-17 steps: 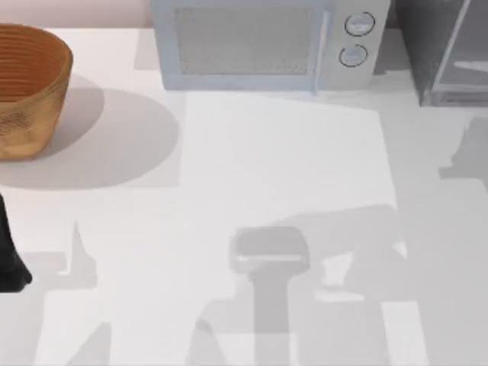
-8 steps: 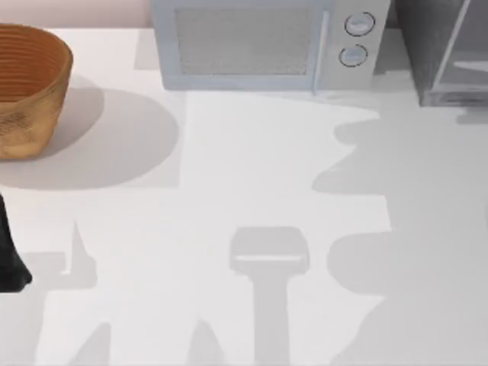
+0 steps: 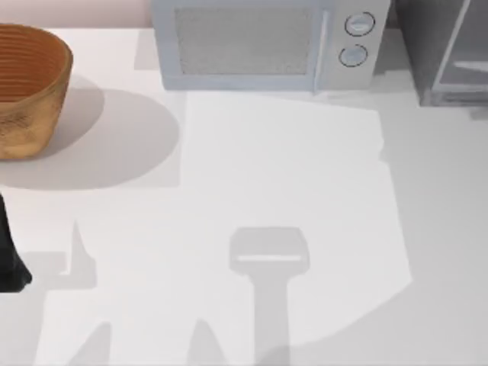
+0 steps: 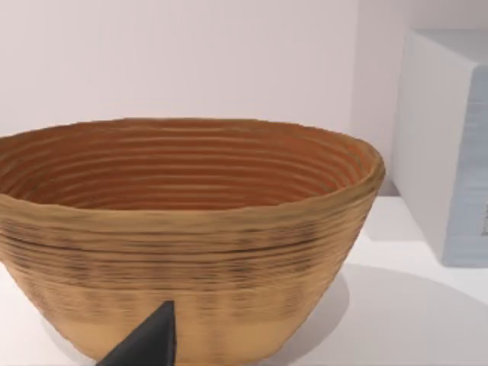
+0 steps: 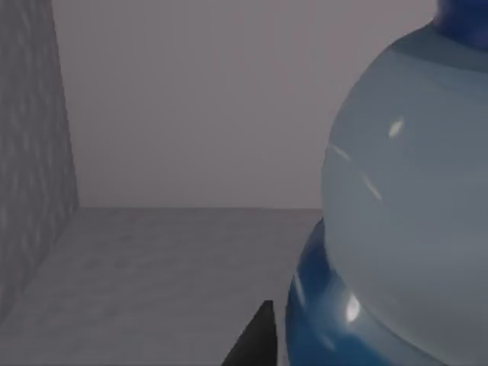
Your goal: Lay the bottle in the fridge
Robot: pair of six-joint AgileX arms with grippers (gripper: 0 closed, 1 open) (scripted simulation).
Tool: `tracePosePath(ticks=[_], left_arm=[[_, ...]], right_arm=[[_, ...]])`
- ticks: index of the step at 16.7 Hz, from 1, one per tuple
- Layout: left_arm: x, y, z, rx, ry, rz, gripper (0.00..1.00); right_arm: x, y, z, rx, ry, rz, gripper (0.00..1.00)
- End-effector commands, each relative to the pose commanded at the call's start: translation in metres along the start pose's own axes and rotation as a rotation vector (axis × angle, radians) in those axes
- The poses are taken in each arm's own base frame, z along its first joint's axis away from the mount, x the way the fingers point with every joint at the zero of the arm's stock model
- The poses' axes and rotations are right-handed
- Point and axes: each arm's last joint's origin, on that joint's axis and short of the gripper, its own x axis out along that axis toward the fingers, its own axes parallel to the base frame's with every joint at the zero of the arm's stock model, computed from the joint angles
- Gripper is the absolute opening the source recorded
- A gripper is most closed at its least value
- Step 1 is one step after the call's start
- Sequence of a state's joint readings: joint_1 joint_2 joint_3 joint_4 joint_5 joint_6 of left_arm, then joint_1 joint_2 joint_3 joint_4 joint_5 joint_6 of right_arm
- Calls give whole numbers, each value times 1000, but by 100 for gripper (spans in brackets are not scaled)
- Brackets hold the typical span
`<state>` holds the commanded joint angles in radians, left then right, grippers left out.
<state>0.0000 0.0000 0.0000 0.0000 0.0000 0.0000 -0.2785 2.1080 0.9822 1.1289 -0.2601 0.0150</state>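
Note:
The bottle (image 5: pixel 396 229) looms close in the right wrist view, with a clear rounded body, a blue label band low down and a bit of blue cap at the frame's corner. My right gripper is shut on it, with one dark fingertip (image 5: pixel 255 339) showing beside it. Grey walls and a grey floor surround the bottle. The fridge (image 3: pixel 446 49) stands at the table's back right corner, a dark grey cabinet with a pale-framed glassy door. My left arm (image 3: pixel 9 255) is parked at the table's left edge.
A white microwave (image 3: pixel 263 46) with two round knobs stands at the back middle, left of the fridge. A woven brown basket (image 3: pixel 27 88) sits at the back left, and it faces the left wrist camera (image 4: pixel 183 236).
The shadow over the table's right side has changed shape and mostly drawn back towards the right edge. The left arm, basket and microwave have not moved.

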Motion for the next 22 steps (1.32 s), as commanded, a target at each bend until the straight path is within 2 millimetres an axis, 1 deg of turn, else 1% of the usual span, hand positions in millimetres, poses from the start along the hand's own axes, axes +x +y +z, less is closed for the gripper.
tracePosePath(ticks=[5,7,9,11,17,20,22], left_arm=[[0,0,0,0,0,0,100],[0,0,0,0,0,0,100],[0,0,0,0,0,0,100],[0,0,0,0,0,0,100],[0,0,0,0,0,0,100],[0,0,0,0,0,0,100],[0,0,0,0,0,0,100]], right_arm=[[0,2,-2,4,7,5,1],[3,2,-4,7,13,6,1],[15,1,-6,9,18,7,1],[30,0,-3,6,4,6,1],[65,-1,-3,4,6,4,1],[85,-2,4,-2,-18,3,1],[96,-1,2,0,-7,3,1]])
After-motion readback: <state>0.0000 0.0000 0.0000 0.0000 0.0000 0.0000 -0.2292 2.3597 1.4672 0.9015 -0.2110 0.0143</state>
